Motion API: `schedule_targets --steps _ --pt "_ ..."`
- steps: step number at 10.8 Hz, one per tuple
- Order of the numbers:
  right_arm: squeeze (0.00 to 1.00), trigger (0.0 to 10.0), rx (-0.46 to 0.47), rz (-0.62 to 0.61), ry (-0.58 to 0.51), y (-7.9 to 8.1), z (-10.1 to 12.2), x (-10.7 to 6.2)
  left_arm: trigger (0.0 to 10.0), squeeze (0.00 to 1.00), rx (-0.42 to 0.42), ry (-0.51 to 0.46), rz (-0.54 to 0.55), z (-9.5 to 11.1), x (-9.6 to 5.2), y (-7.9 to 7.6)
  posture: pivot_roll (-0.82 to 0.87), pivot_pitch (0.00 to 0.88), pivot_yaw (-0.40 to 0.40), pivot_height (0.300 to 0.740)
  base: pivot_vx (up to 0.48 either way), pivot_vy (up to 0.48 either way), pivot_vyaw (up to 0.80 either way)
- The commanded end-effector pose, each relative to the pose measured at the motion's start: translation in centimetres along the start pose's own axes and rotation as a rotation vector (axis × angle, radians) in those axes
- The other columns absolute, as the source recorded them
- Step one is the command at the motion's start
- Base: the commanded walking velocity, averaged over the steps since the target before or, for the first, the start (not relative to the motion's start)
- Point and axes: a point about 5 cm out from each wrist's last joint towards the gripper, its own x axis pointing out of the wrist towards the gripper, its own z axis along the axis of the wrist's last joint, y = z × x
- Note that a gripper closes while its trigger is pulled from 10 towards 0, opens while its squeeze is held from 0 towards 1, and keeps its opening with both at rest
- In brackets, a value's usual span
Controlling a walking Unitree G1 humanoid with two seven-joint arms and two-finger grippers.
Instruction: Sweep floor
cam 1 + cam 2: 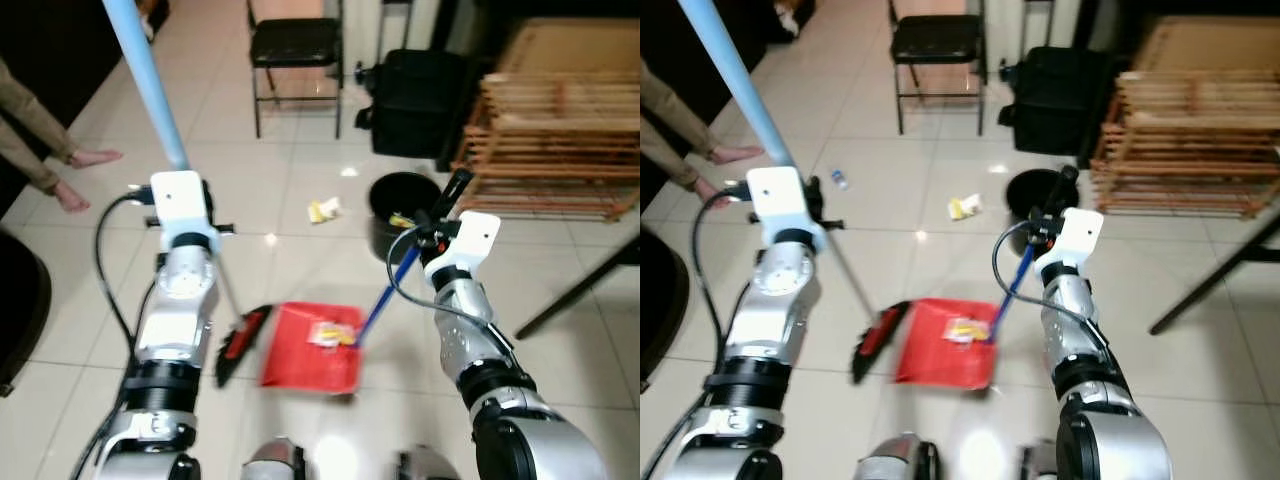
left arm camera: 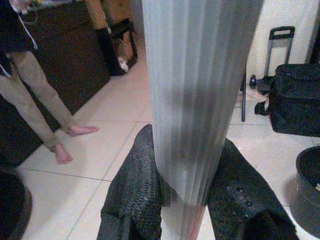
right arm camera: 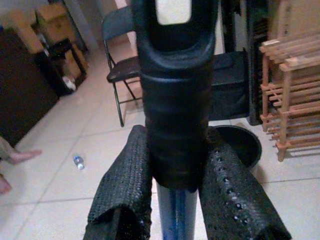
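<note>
Left eye view: the red dustpan (image 1: 312, 352) is taken as landmark, lying on the floor between both arms. The broom pole (image 1: 148, 82) is clamped by the left end effector (image 2: 182, 200), its brush head (image 1: 240, 343) just left of the pan. The dustpan handle (image 1: 385, 295) is gripped by the right end effector (image 3: 172, 200). Yellow scrap (image 1: 323, 209) lies beyond the pan, nearer the black bin (image 1: 400, 210)
</note>
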Motion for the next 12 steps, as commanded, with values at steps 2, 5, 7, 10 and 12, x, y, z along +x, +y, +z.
schedule_targets --steps 2,5,7,10,12 --pt "0.0 10.0 0.023 0.0 -0.026 0.17 0.46 0.21 10.0 0.0 0.006 -0.034 -0.007 0.69 0.06 -0.45 0.04 0.113 0.123 0.74 0.0 -0.48 0.0" --pt "0.0 10.0 0.022 -0.006 -0.025 -0.04 0.43 0.14 10.0 0.0 -0.01 -0.031 -0.001 0.57 0.09 -0.35 0.04 0.125 0.118 0.74 0.0 0.0 0.0" --pt "0.0 10.0 0.023 -0.004 -0.024 0.01 0.46 0.19 10.0 0.0 -0.022 -0.028 -0.016 0.53 0.13 -0.52 0.04 0.126 0.115 0.74 0.0 0.0 0.0" --pt "0.0 10.0 0.026 -0.001 -0.025 0.11 0.53 0.29 10.0 0.0 -0.039 -0.043 -0.027 0.8 0.17 -0.7 0.04 0.127 0.113 0.74 0.0 0.0 0.0" --pt "0.0 10.0 0.027 0.001 -0.024 0.06 0.55 0.29 10.0 0.0 -0.031 -0.043 -0.018 0.81 0.19 -0.66 0.04 0.131 0.11 0.74 0.144 0.0 0.0"
